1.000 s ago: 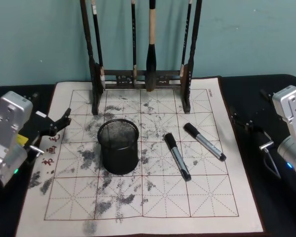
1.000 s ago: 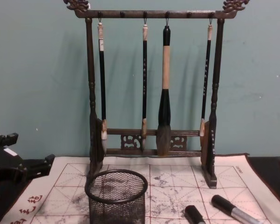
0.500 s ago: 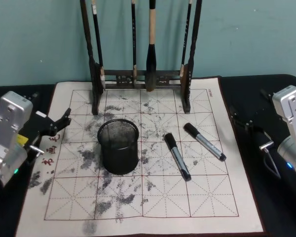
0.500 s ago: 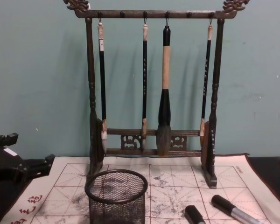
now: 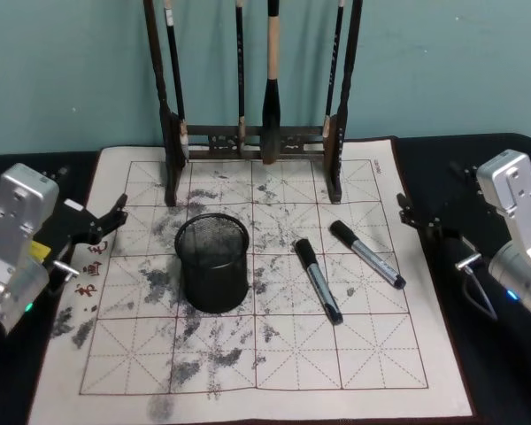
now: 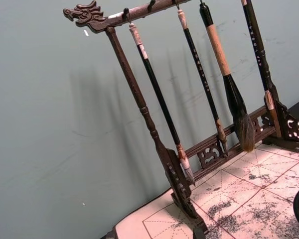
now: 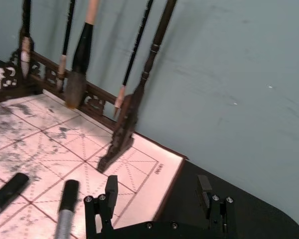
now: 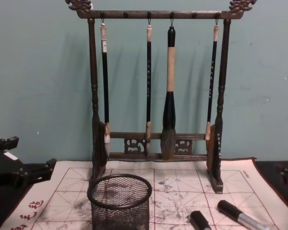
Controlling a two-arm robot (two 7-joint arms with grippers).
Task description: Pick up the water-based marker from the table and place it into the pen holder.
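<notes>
Here, in the head view, the water-based marker (image 5: 318, 280) lies flat on the mat (image 5: 301, 363) just right of the pen holder (image 5: 212, 264), a second marker (image 5: 366, 254) beside it. The right gripper (image 5: 427, 191) hovers at the mat's right edge and the left gripper (image 5: 88, 197) is parked opposite. In the right wrist view the jaws are spread wide and empty, facing the markers, likely readying a reach. In the chest view the left jaws also stand apart, empty, and the holder's mouth is clear before the brush rack (image 8: 93, 96).
</notes>
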